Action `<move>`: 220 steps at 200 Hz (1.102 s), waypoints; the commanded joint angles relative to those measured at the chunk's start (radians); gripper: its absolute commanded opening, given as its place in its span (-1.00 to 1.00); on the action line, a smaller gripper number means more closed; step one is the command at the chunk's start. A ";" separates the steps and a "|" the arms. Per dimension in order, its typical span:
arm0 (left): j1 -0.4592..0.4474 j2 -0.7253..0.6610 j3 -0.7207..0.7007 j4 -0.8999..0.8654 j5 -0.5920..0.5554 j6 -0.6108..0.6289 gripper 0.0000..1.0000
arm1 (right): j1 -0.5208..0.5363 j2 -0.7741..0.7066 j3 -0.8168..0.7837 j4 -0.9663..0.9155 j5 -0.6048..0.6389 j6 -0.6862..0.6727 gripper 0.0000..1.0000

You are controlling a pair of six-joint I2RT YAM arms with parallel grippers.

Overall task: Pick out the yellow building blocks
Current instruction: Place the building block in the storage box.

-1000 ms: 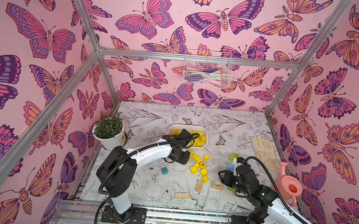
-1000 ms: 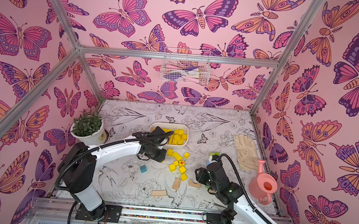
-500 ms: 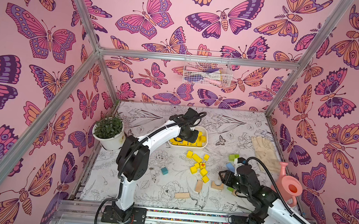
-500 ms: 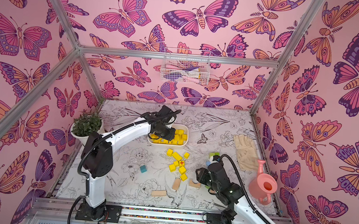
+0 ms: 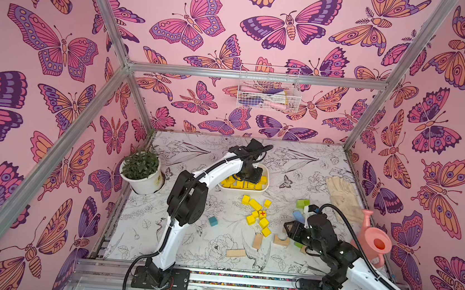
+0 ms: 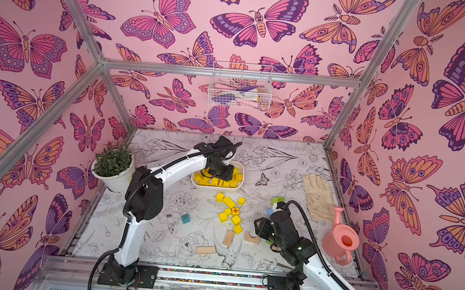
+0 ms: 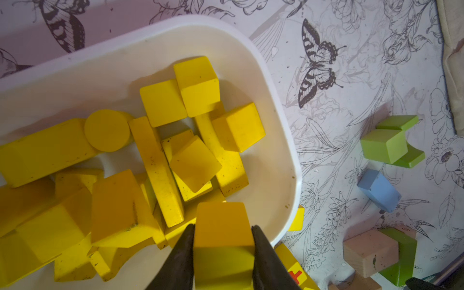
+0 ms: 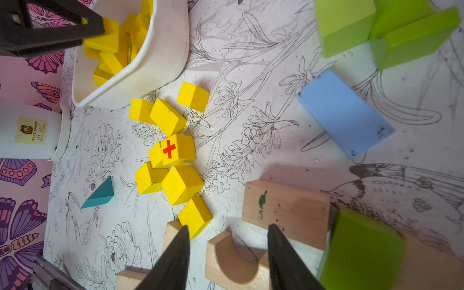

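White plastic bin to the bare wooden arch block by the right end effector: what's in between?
Loose small yellow wooden blocks on the printed mat, one cube bearing a red cross. Clearest in the right wrist view.

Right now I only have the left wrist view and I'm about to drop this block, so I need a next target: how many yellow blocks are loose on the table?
Observer: About eight yellow blocks, bunched beside the tub, toward the arms' bases.
Operator: Is the right gripper in the way?
Observer: The right gripper is open and empty, over a tan arch block.
Operator: Anything else nearby?
Observer: One teal block, apart, on the left arm's side.
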 commanded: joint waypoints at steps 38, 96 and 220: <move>-0.031 0.055 0.065 -0.070 -0.014 0.001 -0.13 | -0.016 -0.014 -0.011 0.004 -0.021 0.003 0.02; -0.035 0.023 0.069 -0.090 -0.034 0.007 -0.12 | -0.022 -0.016 -0.013 0.005 -0.027 0.003 0.02; -0.053 -0.438 -0.490 0.140 -0.102 -0.042 -0.16 | -0.024 0.004 -0.008 0.007 -0.033 0.004 0.02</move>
